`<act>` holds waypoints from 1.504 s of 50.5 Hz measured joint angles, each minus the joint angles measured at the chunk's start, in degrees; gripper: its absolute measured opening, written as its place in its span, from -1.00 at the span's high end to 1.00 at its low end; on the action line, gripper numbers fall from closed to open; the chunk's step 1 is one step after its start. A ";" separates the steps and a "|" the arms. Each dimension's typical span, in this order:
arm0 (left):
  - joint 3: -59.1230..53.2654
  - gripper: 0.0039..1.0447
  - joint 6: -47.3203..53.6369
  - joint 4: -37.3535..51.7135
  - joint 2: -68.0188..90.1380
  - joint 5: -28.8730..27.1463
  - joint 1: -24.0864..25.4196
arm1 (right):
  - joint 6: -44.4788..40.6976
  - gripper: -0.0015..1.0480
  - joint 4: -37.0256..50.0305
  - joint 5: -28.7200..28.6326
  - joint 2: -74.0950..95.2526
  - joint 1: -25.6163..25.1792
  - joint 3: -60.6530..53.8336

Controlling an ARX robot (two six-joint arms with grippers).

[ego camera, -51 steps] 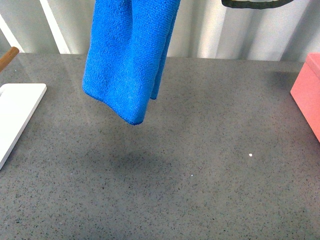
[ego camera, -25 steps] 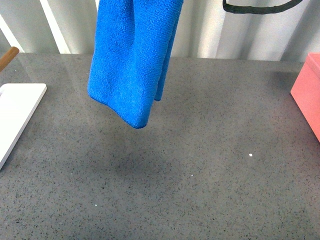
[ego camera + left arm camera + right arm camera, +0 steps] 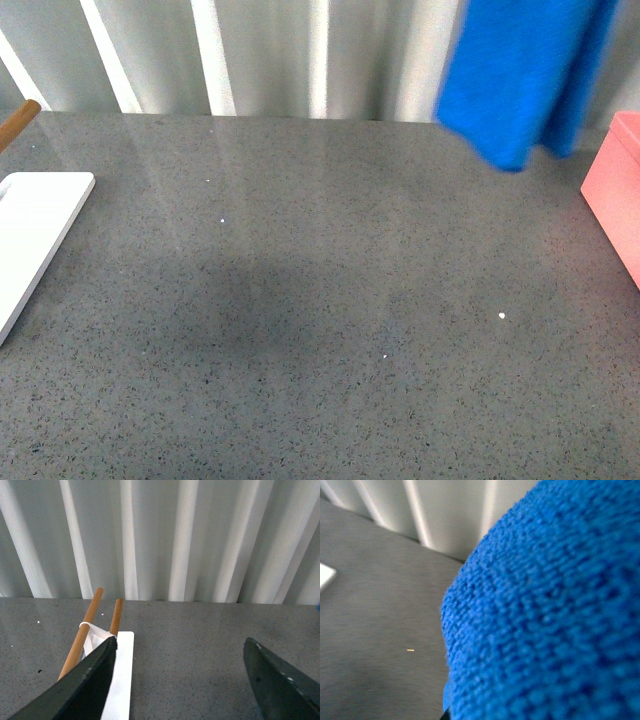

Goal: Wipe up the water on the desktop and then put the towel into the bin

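Found the towel (image 3: 520,80) in the upper right of the front view, hanging limp and blurred, clear of the desk (image 3: 330,300) and cut off by the top edge. Noted its lower tip near the pink bin (image 3: 615,200) at the right edge, to the left of it and not inside. Saw the same blue cloth filling most of the right wrist view, very close to the lens. Could not tell the state of the right claw, hidden behind the cloth. Saw the left claw (image 3: 180,645) with its dark fingers (image 3: 90,685) spread wide apart, gripping nothing, only desk between them. Noticed a white board (image 3: 35,225) lying flat at the left edge of the front view, with a wooden rod (image 3: 15,115) in the upper left corner. Counted two such rods in the left wrist view, at the far end of the board. Noted a darker patch in the middle of the desk; shadow or damp, could not tell.
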 joint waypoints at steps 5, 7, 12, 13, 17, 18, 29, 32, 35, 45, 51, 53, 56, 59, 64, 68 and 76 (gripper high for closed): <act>0.00 -0.81 0.00 0.00 0.00 0.00 0.00 | -1.90 0.86 -3.08 5.14 -2.45 -3.41 1.42; 0.00 -0.90 0.02 0.00 0.00 0.00 0.00 | -2.56 0.86 -4.63 6.84 -3.19 -4.98 2.12; 0.00 -0.86 0.11 0.00 0.00 0.00 0.00 | -3.76 0.86 -9.55 10.38 -4.72 -9.60 3.74; 0.00 -0.87 0.11 0.00 0.00 0.00 0.00 | -4.15 0.86 -10.38 10.69 -4.96 -10.56 3.78; 0.00 -0.87 0.13 0.00 0.00 0.00 0.00 | -5.75 0.86 -13.20 11.67 -5.51 -14.23 3.82; 0.00 -0.87 0.13 0.00 0.00 0.00 0.00 | -6.21 0.86 -13.92 11.82 -5.53 -15.10 3.82; 0.00 -0.87 0.11 0.00 0.00 0.00 0.00 | -11.47 0.86 -14.14 12.90 -5.38 -23.39 1.20; 0.00 -0.87 0.13 0.00 0.00 0.00 0.00 | -12.02 0.86 -13.73 13.14 -5.11 -24.68 0.52; 0.00 -0.87 0.13 0.00 0.00 0.00 0.00 | -12.70 0.86 -13.68 13.16 -4.31 -26.40 -0.02; 0.00 -0.87 0.13 0.00 0.00 0.00 0.00 | -13.38 0.86 -18.03 13.90 -1.33 -29.79 -1.33; 0.00 -0.87 0.13 0.00 0.00 0.00 0.00 | -12.96 0.86 -22.29 13.29 1.01 -30.82 -0.74; 0.00 -0.87 0.13 0.00 0.00 0.00 0.00 | -12.96 0.86 -22.99 13.42 1.79 -31.08 -0.37; 0.00 -0.87 0.13 0.00 0.00 0.00 0.00 | -12.98 0.86 -23.67 12.96 3.10 -31.54 0.44; 0.00 -0.87 0.13 0.00 0.00 0.00 0.00 | -13.33 0.86 -23.61 13.11 3.82 -32.02 0.98; 0.00 -0.87 0.13 0.00 0.00 0.00 0.00 | -13.55 0.86 -23.65 13.16 4.42 -32.54 1.60; 0.00 -0.87 0.13 0.00 0.00 0.00 0.00 | -13.68 0.86 -23.63 13.14 4.79 -32.76 2.01; 0.00 -0.87 0.13 0.00 0.00 0.00 0.00 | -13.84 0.86 -23.56 12.79 5.29 -32.81 2.23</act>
